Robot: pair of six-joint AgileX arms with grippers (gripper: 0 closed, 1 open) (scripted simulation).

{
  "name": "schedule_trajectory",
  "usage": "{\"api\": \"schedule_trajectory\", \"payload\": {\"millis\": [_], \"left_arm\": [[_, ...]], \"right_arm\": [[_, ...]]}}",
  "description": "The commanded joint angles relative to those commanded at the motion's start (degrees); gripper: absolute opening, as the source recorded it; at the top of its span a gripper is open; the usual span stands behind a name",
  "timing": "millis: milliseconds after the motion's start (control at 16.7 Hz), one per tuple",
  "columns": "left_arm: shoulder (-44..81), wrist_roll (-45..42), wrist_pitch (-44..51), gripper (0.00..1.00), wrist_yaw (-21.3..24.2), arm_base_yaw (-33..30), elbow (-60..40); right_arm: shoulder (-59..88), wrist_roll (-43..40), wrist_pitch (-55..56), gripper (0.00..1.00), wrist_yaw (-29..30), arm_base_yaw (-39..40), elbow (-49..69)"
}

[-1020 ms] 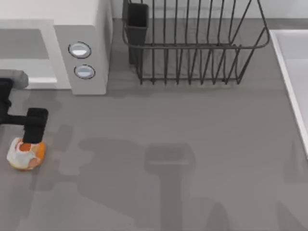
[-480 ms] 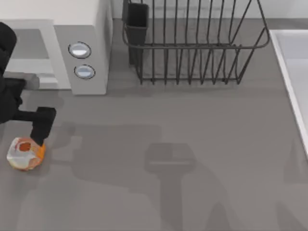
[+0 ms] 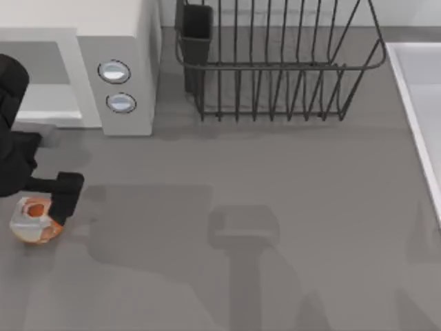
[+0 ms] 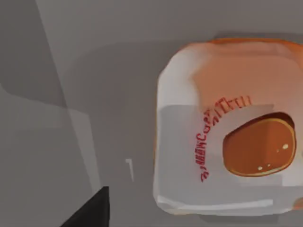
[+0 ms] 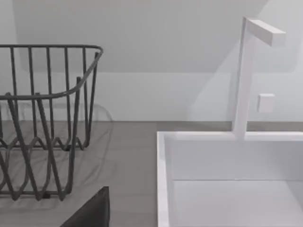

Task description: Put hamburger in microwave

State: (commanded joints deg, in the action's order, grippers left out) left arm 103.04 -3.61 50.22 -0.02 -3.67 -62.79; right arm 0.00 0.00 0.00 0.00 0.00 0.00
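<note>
The left gripper (image 3: 43, 207) hung low over the near-left part of the grey counter (image 3: 275, 227), right above the hamburger (image 3: 36, 221). From above, one black finger (image 3: 67, 195) stood at the hamburger's right edge, touching or all but touching it; the arm's dark bulk covered the other side, so I could not tell whether the jaws were apart or closed on it. The hamburger sat on the counter by the left edge, in front of the microwave (image 3: 124, 69) and well apart from its opening. In the left wrist view the hamburger (image 4: 227, 127) showed close up as a white wrapper with red lettering and a glossy orange oval patch, resting flat on the grey surface, with a dark fingertip (image 4: 92, 210) off to one side and clear of it.

The microwave stood at the back left, its grey cavity open toward the left gripper and its two round knobs (image 3: 114, 71) on the panel facing up. A black wire rack (image 3: 275, 69) stood beside it at the back. At the right edge lay a white sink (image 3: 420, 103). The right wrist view looked across at the rack (image 5: 42, 118), the sink (image 5: 163, 179) and its white faucet (image 5: 244, 75), with a dark fingertip (image 5: 92, 210) of the right gripper in view; its jaws' state I could not tell.
</note>
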Motion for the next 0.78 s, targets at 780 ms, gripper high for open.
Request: {"api": "schedule_trajectory", "payload": {"millis": [780], "left_arm": [[8.36, -0.21, -11.45, 0.85, 0.04, 0.1, 3.04]], "right_arm": [[0.0, 0.0, 0.0, 1.0, 0.0, 0.0, 0.0]]}}
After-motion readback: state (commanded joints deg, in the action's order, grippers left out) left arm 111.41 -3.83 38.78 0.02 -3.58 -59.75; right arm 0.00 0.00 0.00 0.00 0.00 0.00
